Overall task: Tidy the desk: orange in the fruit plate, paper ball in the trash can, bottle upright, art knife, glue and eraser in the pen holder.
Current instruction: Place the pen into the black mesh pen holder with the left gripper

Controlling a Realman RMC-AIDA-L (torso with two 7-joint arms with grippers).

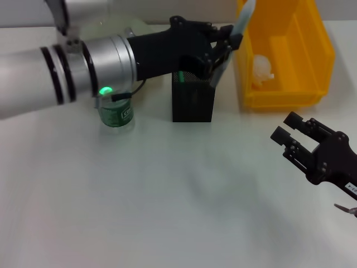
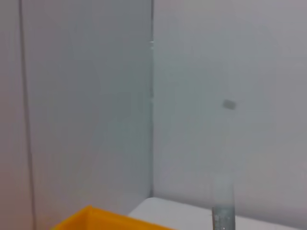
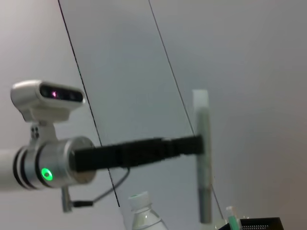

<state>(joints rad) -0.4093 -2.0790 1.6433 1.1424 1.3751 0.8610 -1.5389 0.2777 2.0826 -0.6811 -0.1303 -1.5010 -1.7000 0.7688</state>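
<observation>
From the head camera I see my left gripper (image 1: 223, 47) reaching across the upper middle of the frame, its jaws closed on a slim silver-grey glue stick (image 1: 218, 71) held nearly upright, tilted a little. The stick's lower end hangs in the air to the right of the black mesh pen holder (image 1: 192, 103), which stands on the white tabletop (image 1: 167, 195) just left of the yellow trash can (image 1: 284, 56). The stick's pale upper end rises in front of the trash can's left wall. In the right wrist view the glue stick (image 3: 202, 158) shows as a long vertical rod clamped by the dark jaws, with the mint-green knife (image 3: 232, 220) poking up out of the pen holder (image 3: 254, 224) beside it.

A white crumpled paper ball (image 1: 262, 70) lies inside the trash can. The bottle (image 1: 116, 114) stands upright at left centre, partly hidden behind my left arm; its green label carries white lettering I can't read. Its white cap (image 3: 139, 197) shows in the right wrist view.

My right gripper (image 1: 293, 137) hovers over the tabletop at the lower right of the frame, jaws spread apart and holding nothing.
</observation>
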